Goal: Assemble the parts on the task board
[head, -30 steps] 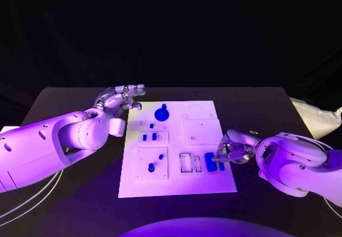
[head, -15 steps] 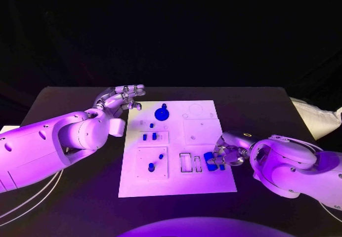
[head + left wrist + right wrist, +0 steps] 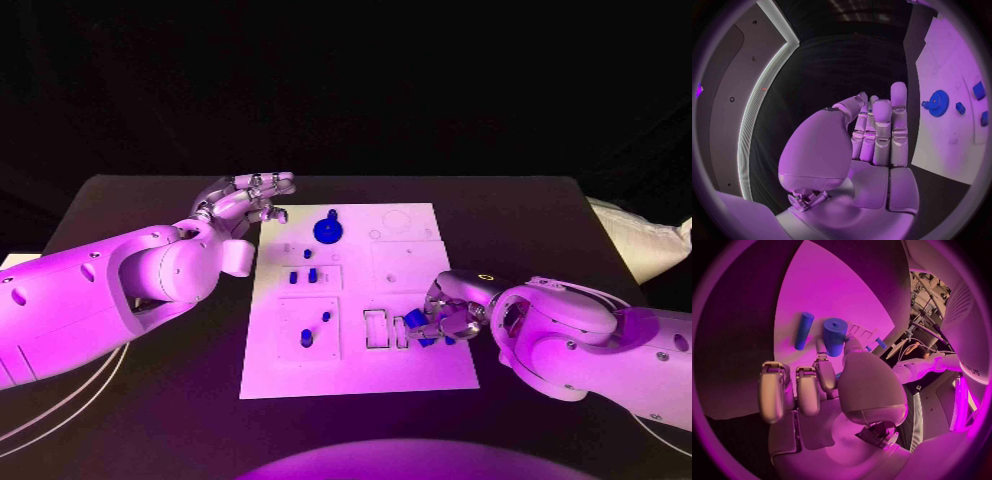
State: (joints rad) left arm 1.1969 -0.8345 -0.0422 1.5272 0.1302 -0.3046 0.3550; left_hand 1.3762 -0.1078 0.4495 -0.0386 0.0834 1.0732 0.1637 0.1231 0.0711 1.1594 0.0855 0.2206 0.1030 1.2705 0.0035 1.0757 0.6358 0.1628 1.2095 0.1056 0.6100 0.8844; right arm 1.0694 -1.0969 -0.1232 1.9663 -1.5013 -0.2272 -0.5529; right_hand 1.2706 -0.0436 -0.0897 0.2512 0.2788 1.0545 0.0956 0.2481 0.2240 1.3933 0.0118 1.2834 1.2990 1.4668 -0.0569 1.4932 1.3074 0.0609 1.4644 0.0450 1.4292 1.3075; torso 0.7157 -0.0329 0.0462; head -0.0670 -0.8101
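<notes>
Hovering just beyond the task board's far-left corner, the left robot hand holds nothing, its fingers straight and slightly apart. On the white board, which lies mid-worktop, sit a blue gear and several small blue parts. Near the board's right edge, the right robot hand pinches a blue cylinder, with a slimmer blue peg lying just beside it.

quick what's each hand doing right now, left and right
Left hand: open, holding nothing, beside the task board.
Right hand: fingers touch a blue cylinder; whether it grips cannot be told.
</notes>
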